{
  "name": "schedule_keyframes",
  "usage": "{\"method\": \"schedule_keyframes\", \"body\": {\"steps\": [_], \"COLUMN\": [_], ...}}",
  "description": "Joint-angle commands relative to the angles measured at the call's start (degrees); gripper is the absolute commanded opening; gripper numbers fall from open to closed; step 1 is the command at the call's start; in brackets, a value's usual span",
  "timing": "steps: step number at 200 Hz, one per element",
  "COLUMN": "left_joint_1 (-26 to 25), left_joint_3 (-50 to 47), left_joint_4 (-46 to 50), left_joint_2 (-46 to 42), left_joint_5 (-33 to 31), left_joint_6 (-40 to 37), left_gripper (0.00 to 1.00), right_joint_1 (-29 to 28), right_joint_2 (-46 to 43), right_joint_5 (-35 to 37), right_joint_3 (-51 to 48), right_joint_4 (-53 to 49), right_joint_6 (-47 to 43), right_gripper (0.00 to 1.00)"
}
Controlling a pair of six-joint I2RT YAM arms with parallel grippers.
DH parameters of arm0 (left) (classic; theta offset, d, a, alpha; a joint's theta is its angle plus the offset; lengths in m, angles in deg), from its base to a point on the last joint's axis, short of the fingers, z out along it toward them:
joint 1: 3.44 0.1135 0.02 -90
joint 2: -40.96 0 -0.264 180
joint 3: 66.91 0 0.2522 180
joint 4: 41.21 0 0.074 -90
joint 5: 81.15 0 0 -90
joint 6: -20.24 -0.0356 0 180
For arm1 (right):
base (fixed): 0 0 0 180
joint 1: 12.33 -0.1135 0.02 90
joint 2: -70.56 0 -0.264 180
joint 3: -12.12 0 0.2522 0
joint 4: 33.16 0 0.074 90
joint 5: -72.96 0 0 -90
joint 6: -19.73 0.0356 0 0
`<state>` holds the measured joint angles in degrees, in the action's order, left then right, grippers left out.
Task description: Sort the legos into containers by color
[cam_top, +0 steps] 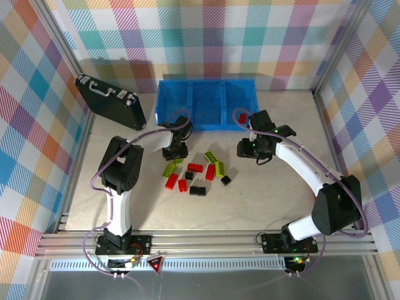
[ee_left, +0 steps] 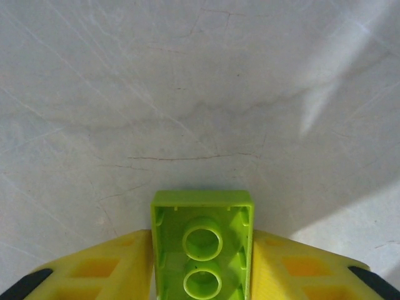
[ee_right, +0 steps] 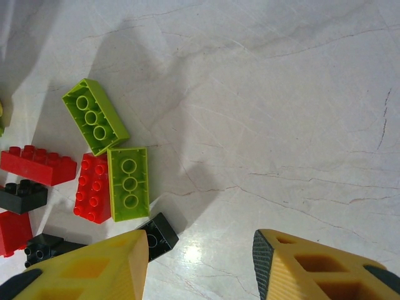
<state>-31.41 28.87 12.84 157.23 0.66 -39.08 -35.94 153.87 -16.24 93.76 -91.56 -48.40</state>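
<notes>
My left gripper (ee_left: 202, 275) is shut on a lime green brick (ee_left: 202, 240), held hollow side up between the yellow fingers (ee_left: 106, 269) just above the table. In the top view the left gripper (cam_top: 175, 156) hangs in front of the blue bin's left compartment (cam_top: 174, 103). My right gripper (ee_right: 200, 262) is open over bare table, and in the top view it (cam_top: 250, 150) sits right of the pile. Loose bricks lie in between: lime (ee_right: 129, 183), red (ee_right: 92, 187), black (ee_right: 159, 234). One red brick (cam_top: 242, 117) lies in the right compartment.
A black briefcase (cam_top: 111, 100) lies at the back left beside the bin. Several more bricks, red (cam_top: 171, 181), lime (cam_top: 169, 169) and black (cam_top: 197, 190), are scattered mid-table. Checkered walls enclose the table on three sides.
</notes>
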Motion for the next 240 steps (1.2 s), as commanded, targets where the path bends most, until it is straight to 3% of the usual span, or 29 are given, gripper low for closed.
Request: {"method": "schedule_keyframes", "body": {"steps": [1,47,151,240], "left_joint_1": [0.3,0.3,2.9,6.2], "left_joint_3": [0.9,1.3,12.2,32.4], "left_joint_4": [0.8,1.2,8.9,8.3], "left_joint_2": [0.8,0.4,-4.5,7.0], "left_joint_5": [0.3,0.7,-0.6,-6.8], "left_joint_6": [0.7,0.0,-6.1,-15.7], "left_gripper": [0.38,0.30,0.29,0.29], "right_joint_1": [-0.3,-0.3,-0.3,-0.4], "right_joint_2": [-1.7,-1.9,-1.6,-3.9], "right_joint_5": [-0.1,-0.4,-0.5,0.8], "right_joint_3": [-0.6,-0.6,1.3,0.9], "right_joint_4": [-0.9,-0.5,-1.3,-2.5], "right_joint_6": [0.6,0.7,0.2,0.4], "right_gripper": [0.50,0.50,0.50,0.49]}}
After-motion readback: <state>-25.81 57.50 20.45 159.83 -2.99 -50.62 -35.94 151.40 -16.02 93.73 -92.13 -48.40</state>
